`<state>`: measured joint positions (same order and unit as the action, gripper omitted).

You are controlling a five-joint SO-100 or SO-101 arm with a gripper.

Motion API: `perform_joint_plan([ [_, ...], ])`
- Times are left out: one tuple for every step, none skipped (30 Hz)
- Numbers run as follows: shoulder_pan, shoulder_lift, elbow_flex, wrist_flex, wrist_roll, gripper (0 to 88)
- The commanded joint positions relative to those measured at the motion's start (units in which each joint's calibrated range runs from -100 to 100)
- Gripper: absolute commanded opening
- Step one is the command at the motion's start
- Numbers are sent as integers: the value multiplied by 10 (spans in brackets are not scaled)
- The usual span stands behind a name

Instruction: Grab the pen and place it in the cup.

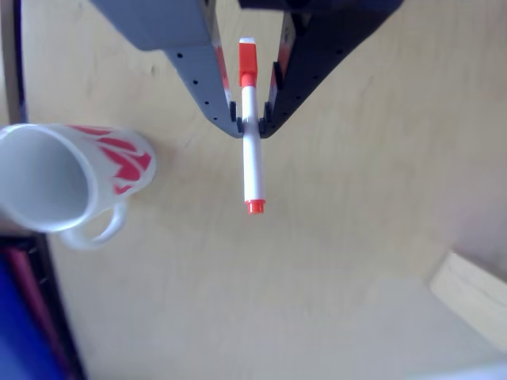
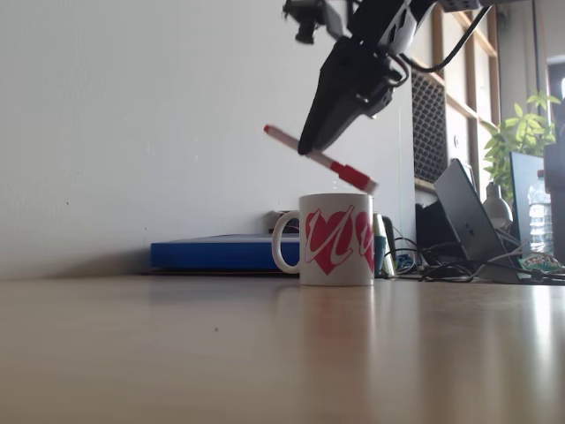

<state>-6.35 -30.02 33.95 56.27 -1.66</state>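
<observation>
– What's cut off on my feed?
– The cup (image 1: 55, 178) runs off the other view's left edge. The gripper (image 1: 252, 120) pinches the pen (image 1: 252, 162), held tilted above the cup (image 2: 336, 238). I read no writing.

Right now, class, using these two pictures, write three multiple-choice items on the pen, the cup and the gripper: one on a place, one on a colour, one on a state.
1. Where is the pen?
A. Lying on the table
B. Held in the air above the cup
C. Inside the cup

2. What colour are the markings on the cup?
A. Pink-red
B. Green
C. Black

3. How is the gripper?
A. Wide open with nothing in it
B. Shut on the cup's handle
C. Shut on the pen

Answers: B, the fixed view shows the pen tilted above the rim; A, hearts on white; C, the fingers pinch the white barrel.
</observation>
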Motion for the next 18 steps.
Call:
perform_joint_plan([
  [50, -62, -5, -53, 1, 11],
  [63, -70, -3, -69, 2, 11],
  [80, -77, -2, -81, 2, 11],
  [96, -84, -1, -93, 2, 11],
  [111, -89, -1, -103, 2, 11],
  [126, -92, -1, -112, 4, 11],
  [138, -93, -1, -120, 10, 11],
  [150, -93, 0, -130, 17, 11],
  [162, -92, 0, -138, 22, 11],
  [176, -90, 0, -150, 24, 11],
  [190, -89, 0, -165, 24, 11],
  [202, -88, 0, -180, 24, 11],
  [211, -88, 0, -196, 24, 11],
  [216, -88, 4, -211, 24, 11],
  [219, -88, 9, -230, 24, 11],
  [222, -88, 14, -248, 24, 11],
  [222, -88, 21, -269, 24, 11],
  [222, -88, 29, -289, 24, 11],
])
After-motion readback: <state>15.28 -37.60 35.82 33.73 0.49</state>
